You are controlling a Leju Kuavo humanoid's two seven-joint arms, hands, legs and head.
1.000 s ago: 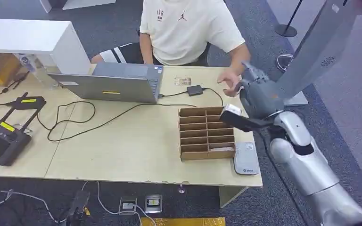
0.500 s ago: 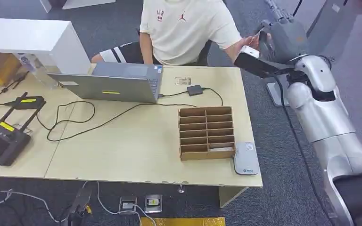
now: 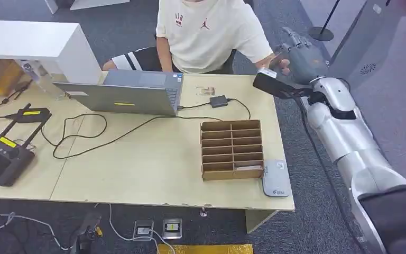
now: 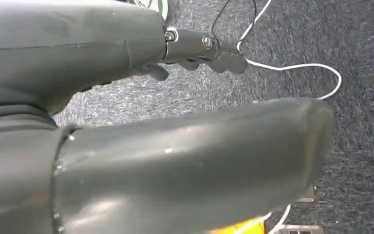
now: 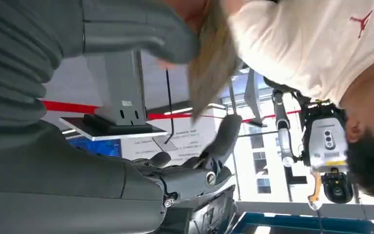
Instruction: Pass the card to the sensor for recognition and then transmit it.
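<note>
My right hand (image 3: 297, 57) is raised beyond the table's far right corner, fingers pointing up, right against the person's hand (image 3: 276, 59). In the right wrist view the tan card (image 5: 210, 63) is blurred beside my thumb (image 5: 141, 29), with the person's fingers at its edge. My dark fingers (image 5: 224, 139) stand apart from the thumb and do not touch the card. The grey sensor pad (image 3: 275, 179) lies flat at the table's near right edge. My left hand (image 4: 195, 161) hangs over the carpet, holding nothing, its fingers (image 4: 209, 48) apart from the thumb.
A cardboard sorting box (image 3: 231, 149) stands beside the sensor. A laptop (image 3: 124, 92), a black adapter (image 3: 218, 100) with cables and a small card (image 3: 204, 91) lie further back. A black controller (image 3: 2, 156) is at the left. A grey kiosk (image 3: 365, 47) stands right.
My right arm swung up from beside the sorting box to the far right corner, then dropped slightly. The person's hand rose from the table to meet it.
</note>
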